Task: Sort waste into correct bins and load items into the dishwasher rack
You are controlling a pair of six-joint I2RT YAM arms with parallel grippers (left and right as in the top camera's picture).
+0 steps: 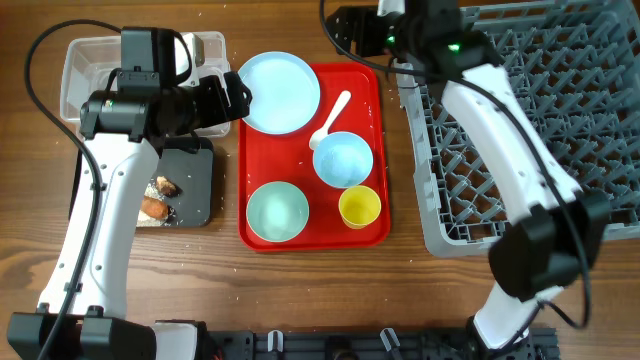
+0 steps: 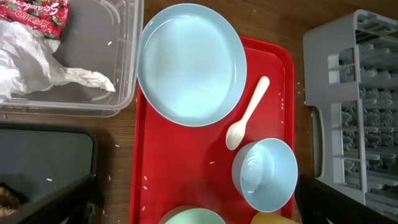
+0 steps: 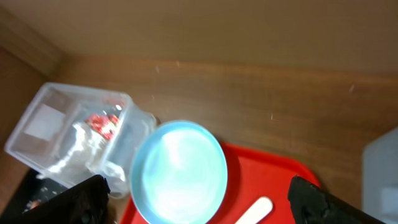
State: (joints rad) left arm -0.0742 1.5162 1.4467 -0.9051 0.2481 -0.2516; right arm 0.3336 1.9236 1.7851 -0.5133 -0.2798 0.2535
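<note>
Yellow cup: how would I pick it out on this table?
Start at the red tray mid-table; go to its corner by the grey rack, nearest the robot's base. The yellow cup sits there beside the green bowl: the smallest, only yellow dish.

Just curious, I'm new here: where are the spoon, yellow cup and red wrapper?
white spoon [image 2: 252, 106], left wrist view, middle of its handle.
small yellow cup [image 1: 359, 206], overhead view, its open inside.
red snack wrapper [image 2: 36, 12], left wrist view, printed face.

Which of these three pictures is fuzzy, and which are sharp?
Right wrist view: blurred all over, the pale blue plate and clear tub soft-edged. Left wrist view: sharp, even rice grains on the red tray show. Overhead view: crisp, evenly lit.
</note>
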